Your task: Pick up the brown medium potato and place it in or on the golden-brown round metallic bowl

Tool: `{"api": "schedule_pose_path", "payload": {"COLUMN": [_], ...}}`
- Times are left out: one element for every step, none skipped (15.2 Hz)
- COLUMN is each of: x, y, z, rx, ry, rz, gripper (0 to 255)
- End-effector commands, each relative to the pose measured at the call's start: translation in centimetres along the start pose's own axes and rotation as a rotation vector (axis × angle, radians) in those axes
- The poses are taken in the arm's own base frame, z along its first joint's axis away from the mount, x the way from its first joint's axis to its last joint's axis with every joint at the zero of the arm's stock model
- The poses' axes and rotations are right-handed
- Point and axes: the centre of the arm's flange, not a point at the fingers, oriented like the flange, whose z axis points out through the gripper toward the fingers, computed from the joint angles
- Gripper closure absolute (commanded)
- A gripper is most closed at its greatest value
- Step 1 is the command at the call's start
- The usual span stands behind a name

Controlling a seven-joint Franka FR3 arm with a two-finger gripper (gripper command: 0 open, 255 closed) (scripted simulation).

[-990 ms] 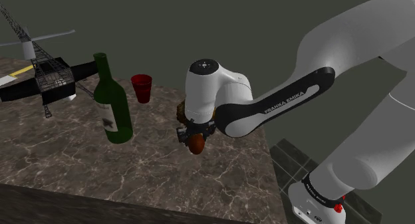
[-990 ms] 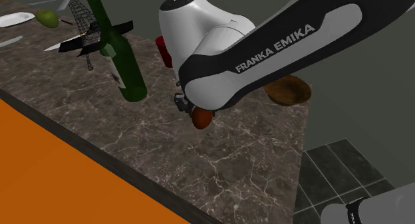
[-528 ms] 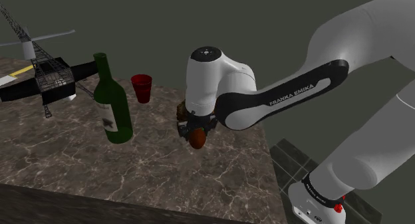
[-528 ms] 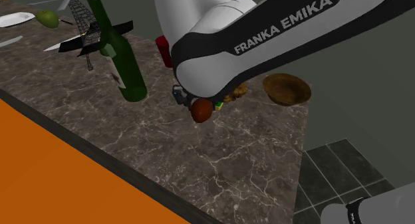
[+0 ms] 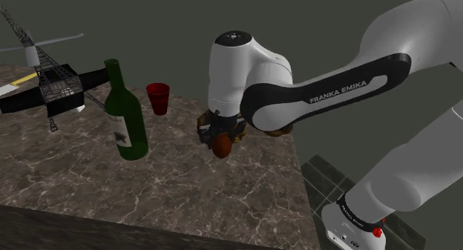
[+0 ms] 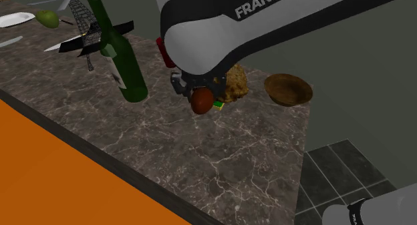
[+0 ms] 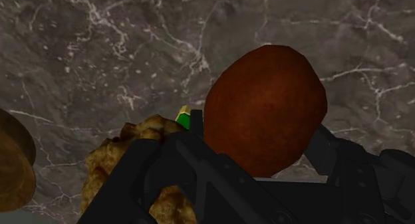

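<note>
A reddish-brown potato [image 7: 265,110] sits clasped between my black fingers, held in the air above the marble counter [image 5: 74,174]. In the shoulder view the gripper [image 5: 220,143] hangs under the white wrist with the potato [image 5: 221,145] at its tip. In the second exterior view the potato [image 6: 202,100] hovers just in front of a lumpy tan food item [image 6: 234,83]. The golden-brown bowl [image 6: 289,90] stands on the counter further toward that view's right, near the counter's edge. Part of the bowl's rim [image 7: 13,166] shows beside the gripper in the wrist view.
A green wine bottle [image 5: 124,113] stands upright at the shoulder view's left of the gripper, a red cup [image 5: 157,98] behind it. An Eiffel tower model [image 5: 50,72] and a black winged model lie further left. A small green piece [image 6: 218,105] lies beside the tan item [image 7: 143,156].
The gripper has risen and shifted with the potato toward the tan food item and the bowl. The arm's forearm has swung higher. The fingers stay shut on the potato.
</note>
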Motion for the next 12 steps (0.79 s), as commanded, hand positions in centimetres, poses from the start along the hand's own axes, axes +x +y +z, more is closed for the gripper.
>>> {"api": "schedule_pose_path", "payload": {"x": [0.1,0.2,0.2,0.3,0.3,0.4,0.4,0.5,0.5,1.0,1.5,2.0], "y": [0.2,0.2,0.3,0.3,0.4,0.4,0.5,0.5,0.5,1.7,2.9,4.1], "z": [-1.0,-1.5,-2.1,-2.6,-3.1,-3.6,-4.1,-4.7,-4.7,-4.5,-4.4,-4.3], "rx": [0.0,0.0,0.0,0.0,0.0,0.0,0.0,0.0,0.0,0.0,0.0,0.0], "ry": [0.0,0.0,0.0,0.0,0.0,0.0,0.0,0.0,0.0,0.0,0.0,0.0], "rz": [0.0,0.0,0.0,0.0,0.0,0.0,0.0,0.0,0.0,0.0,0.0,0.0], "gripper": [255,255,255,255,255,255,255,255,255,255,255,255]}}
